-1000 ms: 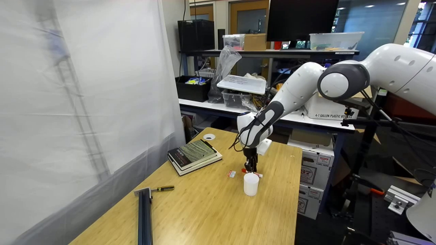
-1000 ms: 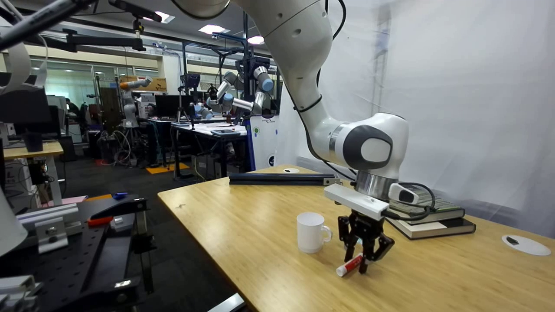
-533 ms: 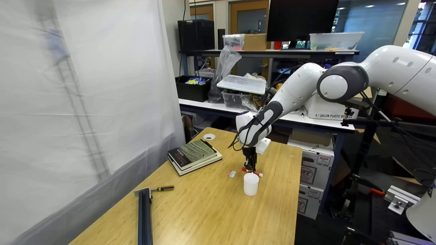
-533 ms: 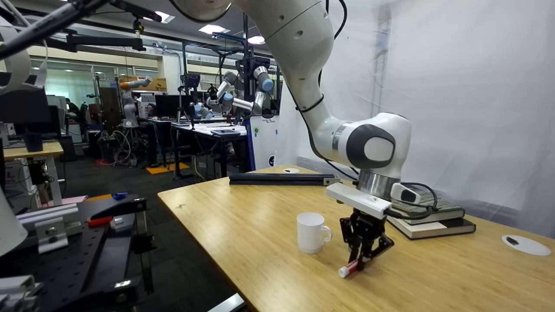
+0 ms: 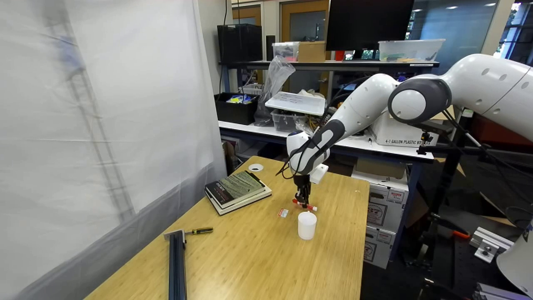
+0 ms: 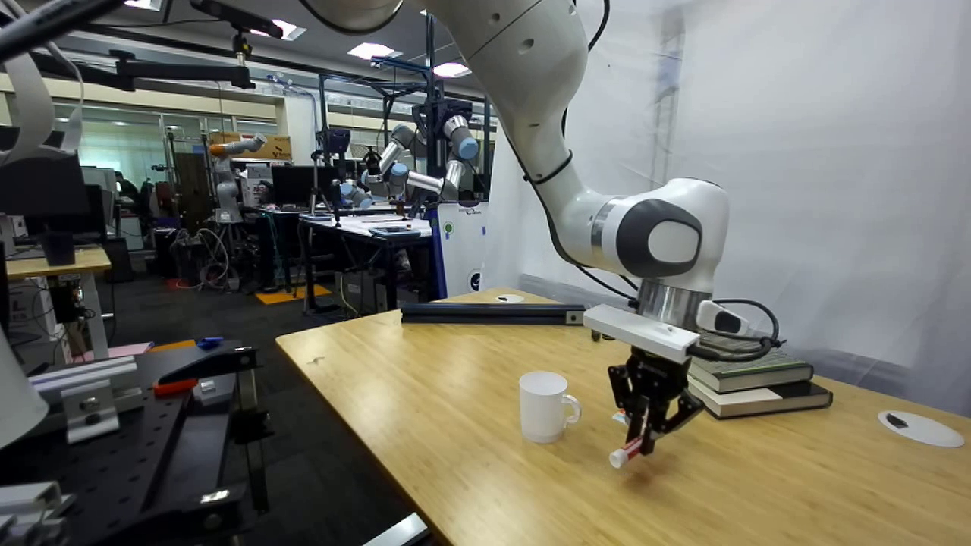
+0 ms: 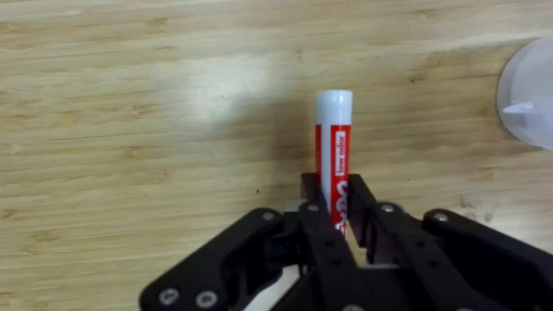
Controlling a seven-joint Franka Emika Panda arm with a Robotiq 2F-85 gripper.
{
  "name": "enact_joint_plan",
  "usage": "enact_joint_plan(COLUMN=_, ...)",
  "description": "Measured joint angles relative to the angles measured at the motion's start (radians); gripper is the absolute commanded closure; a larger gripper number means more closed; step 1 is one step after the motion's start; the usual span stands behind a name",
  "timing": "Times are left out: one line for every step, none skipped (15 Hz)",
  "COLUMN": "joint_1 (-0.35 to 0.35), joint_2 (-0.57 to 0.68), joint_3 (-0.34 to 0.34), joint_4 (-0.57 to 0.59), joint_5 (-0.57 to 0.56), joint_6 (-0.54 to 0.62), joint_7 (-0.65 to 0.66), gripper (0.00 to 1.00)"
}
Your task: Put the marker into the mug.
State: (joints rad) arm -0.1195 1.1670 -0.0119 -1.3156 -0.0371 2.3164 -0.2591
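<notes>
The marker, red and white with a white end, is between my fingers in the wrist view (image 7: 335, 129). It also shows in both exterior views (image 5: 312, 207) (image 6: 623, 453). My gripper (image 6: 641, 441) is shut on it and holds it roughly level, a little above the table, with a faint shadow below. The gripper shows in the wrist view too (image 7: 332, 185); the marker's near end is hidden there by a finger. The white mug stands upright on the table, apart from the gripper, in both exterior views (image 5: 307, 226) (image 6: 542, 409) and at the wrist view's right edge (image 7: 531, 95).
Two stacked books (image 5: 237, 189) lie on the table (image 5: 266, 258) near the curtain. A small red-and-white packet (image 5: 283, 213) lies near the mug. A screwdriver (image 5: 202, 230) and a long dark rail (image 5: 177, 266) lie along the table's curtain side.
My gripper was open around the marker, then shut on it. It has since risen slightly with the marker and shifted a little away from the mug. The mug has not moved.
</notes>
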Motion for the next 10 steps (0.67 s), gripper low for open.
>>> enact_joint_plan(joint_1=0.0, joint_2=-0.008, joint_3=0.0, joint_4=-0.001, joint_5=0.0, joint_6=0.0, joint_7=0.001, gripper=0.95)
enact_joint_plan(joint_1=0.001, joint_2=-0.013, joint_3=0.0, joint_4=-0.001, joint_5=0.0, joint_6=0.0, joint_7=0.002, gripper=0.95)
enact_joint_plan(joint_1=0.001, joint_2=-0.016, joint_3=0.0, joint_4=-0.001, joint_5=0.0, joint_6=0.002, joint_7=0.007, gripper=0.95)
enact_joint_plan(joint_1=0.002, joint_2=-0.017, joint_3=0.0, joint_4=-0.001, joint_5=0.0, joint_6=0.004, joint_7=0.017, gripper=0.95)
enact_joint_plan(joint_1=0.002, joint_2=-0.018, joint_3=-0.002, joint_4=-0.001, joint_5=0.0, joint_6=0.009, joint_7=0.035, gripper=0.95)
enact_joint_plan(joint_1=0.004, joint_2=-0.018, joint_3=-0.005, joint_4=-0.003, joint_5=0.0, joint_6=0.018, joint_7=0.059, gripper=0.95)
enact_joint_plan(joint_1=0.006, joint_2=-0.018, joint_3=-0.009, joint_4=-0.005, joint_5=0.0, joint_6=0.031, joint_7=0.085, gripper=0.95)
enact_joint_plan(joint_1=0.008, joint_2=-0.018, joint_3=-0.013, joint_4=-0.007, joint_5=0.0, joint_6=0.045, joint_7=0.111, gripper=0.95)
enact_joint_plan(joint_1=0.01, joint_2=-0.018, joint_3=-0.017, joint_4=-0.008, joint_5=0.0, joint_6=0.056, joint_7=0.136, gripper=0.95)
enact_joint_plan(joint_1=0.014, joint_2=-0.018, joint_3=-0.022, joint_4=-0.009, joint_5=0.0, joint_6=0.072, joint_7=0.163, gripper=0.95)
